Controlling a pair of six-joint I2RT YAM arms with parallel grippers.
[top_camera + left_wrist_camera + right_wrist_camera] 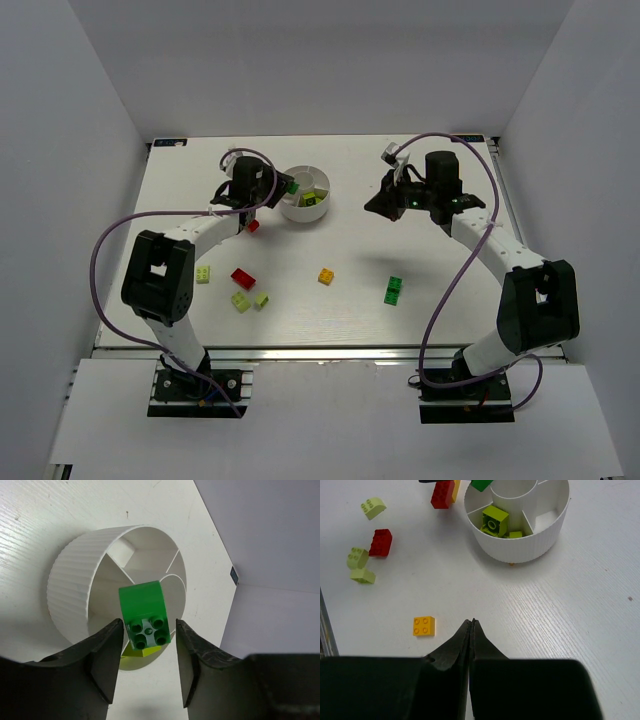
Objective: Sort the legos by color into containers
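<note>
left gripper jaws parted either side of a dark green brick above the white dish, right gripper pinched closed on nothing, away from the dish.

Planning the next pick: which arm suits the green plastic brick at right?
Right: the right gripper, empty, is nearer the green plastic brick; the left gripper hovers over the white round dish.

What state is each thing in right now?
Left end effector: open, not touching the green brick.
Green brick: between its jaws, above the dish.
Right end effector: shut, empty.
Dish: upright, lime bricks inside.
Orange brick: studs-up on the table.
</note>
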